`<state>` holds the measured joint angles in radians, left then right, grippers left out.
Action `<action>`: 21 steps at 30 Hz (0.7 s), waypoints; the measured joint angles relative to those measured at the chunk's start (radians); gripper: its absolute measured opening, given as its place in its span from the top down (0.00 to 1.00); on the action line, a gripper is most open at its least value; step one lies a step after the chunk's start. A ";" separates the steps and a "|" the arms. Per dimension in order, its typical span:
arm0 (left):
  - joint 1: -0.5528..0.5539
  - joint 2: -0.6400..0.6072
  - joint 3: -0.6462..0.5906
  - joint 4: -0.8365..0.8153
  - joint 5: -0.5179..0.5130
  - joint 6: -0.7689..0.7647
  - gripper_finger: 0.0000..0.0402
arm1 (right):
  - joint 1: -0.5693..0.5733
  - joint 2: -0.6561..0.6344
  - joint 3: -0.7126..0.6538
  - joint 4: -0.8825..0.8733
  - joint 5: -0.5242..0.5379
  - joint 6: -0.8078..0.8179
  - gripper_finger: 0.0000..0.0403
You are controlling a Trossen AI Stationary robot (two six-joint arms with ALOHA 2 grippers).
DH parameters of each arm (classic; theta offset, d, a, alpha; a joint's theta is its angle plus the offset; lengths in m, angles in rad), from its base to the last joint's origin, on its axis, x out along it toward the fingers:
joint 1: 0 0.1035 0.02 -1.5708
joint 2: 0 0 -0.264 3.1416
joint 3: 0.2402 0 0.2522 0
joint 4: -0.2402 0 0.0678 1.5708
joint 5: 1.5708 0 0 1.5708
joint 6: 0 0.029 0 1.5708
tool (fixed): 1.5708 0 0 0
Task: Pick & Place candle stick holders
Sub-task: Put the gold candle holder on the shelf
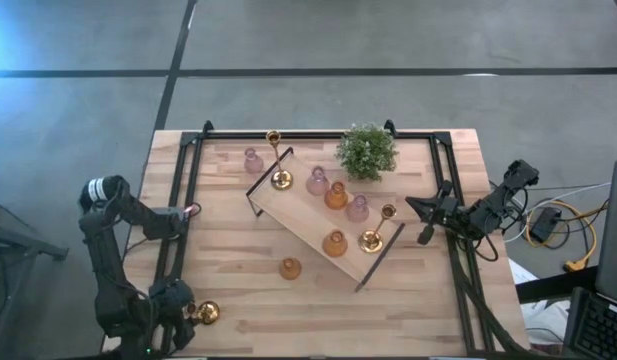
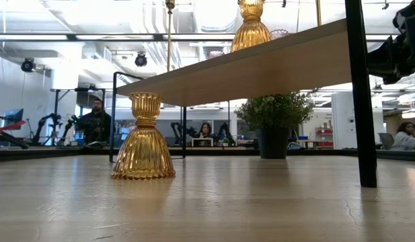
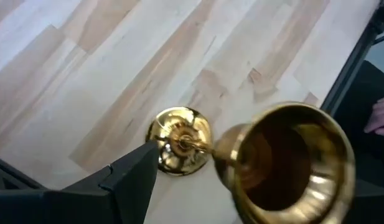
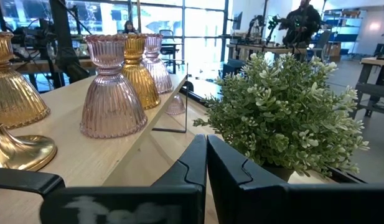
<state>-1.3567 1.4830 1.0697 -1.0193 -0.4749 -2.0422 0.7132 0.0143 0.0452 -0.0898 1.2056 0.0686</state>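
Left gripper (image 1: 178,315) at the table's near-left corner, part open at a gold brass holder (image 1: 205,313); only the left wrist view shows its stem not yet pinched, round base (image 3: 179,140) on the wood, cup (image 3: 285,163) towards the camera. Right gripper (image 1: 425,215) at the right edge by the wooden tray (image 1: 306,222), fingers pressed together, holding nothing. Tray carries pink, amber and brass holders. One amber holder (image 1: 290,268) stands off-tray; the low view shows it upright. Potted plant (image 1: 366,151) behind.
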 joint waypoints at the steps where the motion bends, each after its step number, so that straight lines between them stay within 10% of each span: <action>1: 0.000 0.000 -0.006 0.003 -0.007 0.000 0.28 | 0.000 0.000 0.000 0.000 0.000 0.001 0.98; 14: 0.000 0.000 -0.064 0.016 -0.023 -0.038 0.29 | 0.000 0.000 0.000 0.000 0.000 0.001 0.98; 21: 0.000 -0.003 -0.085 0.016 -0.057 -0.031 0.46 | 0.000 0.000 0.000 0.000 0.000 0.000 0.98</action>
<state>-1.3563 1.4804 0.9851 -1.0038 -0.5315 -2.0727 0.7131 0.0144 0.0452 -0.0896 1.2053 0.0687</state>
